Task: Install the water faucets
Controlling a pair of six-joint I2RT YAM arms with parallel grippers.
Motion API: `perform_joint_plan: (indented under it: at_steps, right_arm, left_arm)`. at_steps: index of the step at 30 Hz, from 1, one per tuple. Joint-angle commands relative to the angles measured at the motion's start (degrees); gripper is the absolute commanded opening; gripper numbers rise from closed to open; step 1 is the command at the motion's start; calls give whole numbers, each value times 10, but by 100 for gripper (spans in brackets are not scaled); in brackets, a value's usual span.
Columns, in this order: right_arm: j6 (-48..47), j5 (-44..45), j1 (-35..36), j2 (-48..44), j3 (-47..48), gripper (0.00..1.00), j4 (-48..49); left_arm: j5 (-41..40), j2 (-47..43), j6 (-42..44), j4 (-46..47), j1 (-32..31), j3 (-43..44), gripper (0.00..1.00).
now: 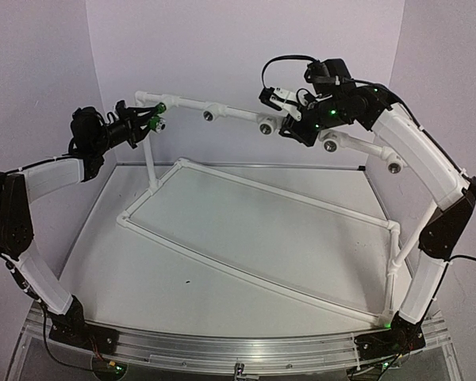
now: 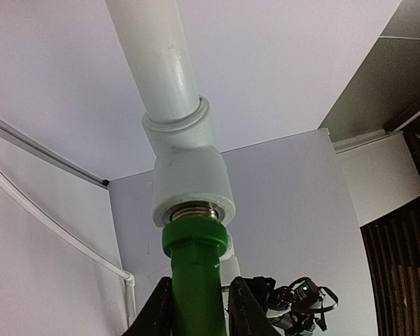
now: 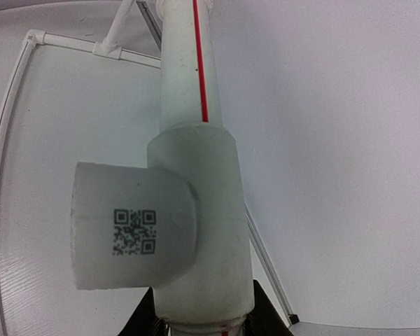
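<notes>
Far left, top view: left gripper [image 1: 146, 122] reaching in from the side, pinched narrow on the water faucet [image 1: 154, 121]. Green body between the fingers, silver round end toward the right, just under the left end of the raised rail [image 1: 186, 105] and just beside the upright post [image 1: 151, 155].

From the left wrist: left gripper [image 2: 196, 311] at the bottom edge, dark fingers [image 2: 157, 315] pressed against both sides of the water faucet [image 2: 194, 273]. Green collar butted up to the mouth of a white end tee [image 2: 189, 182], a ring of metal thread showing between the two. White pipe [image 2: 154, 56] running on from the tee's far side.

Middle of the top view: base frame [image 1: 289, 194] of white pipe flat on the table [image 1: 262, 238]; above it, on the rail, an open tee [image 1: 209, 116] with a dark socket.

Further right: coded tee [image 1: 266, 125], right gripper [image 1: 289, 129] tight beside it, arm arching in from the right. From the right wrist: right gripper [image 3: 204, 322] closed partway round the lower end of the coded tee [image 3: 196, 210], a dark finger [image 3: 143, 318] against each side. Side socket turned left, printed square code on it; striped pipe [image 3: 185, 63] beyond, red line along its length.

Far right: another tee [image 1: 331, 145] just past the right gripper, then a last tee [image 1: 394, 165] lower on the sloping rail.
</notes>
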Motion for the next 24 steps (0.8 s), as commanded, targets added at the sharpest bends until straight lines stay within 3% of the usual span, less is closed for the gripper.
perform_joint_plan:
  at_steps: [1, 7, 17, 24]
  right_arm:
    - [4, -143, 30, -26, -28, 0, -19]
    - [-20, -133, 37, -42, -61, 0, -9]
    - [-40, -126, 40, -53, -84, 0, 6]
    - [-50, -129, 40, -56, -87, 0, 7]
  left_arm:
    - [-21, 14, -8, 39, -11, 29, 0]
    - [-22, 20, -17, 23, -15, 45, 0]
    - [-28, 0, 156, -187, -21, 107, 0]
    - [-26, 14, 205, -211, -21, 114, 0]
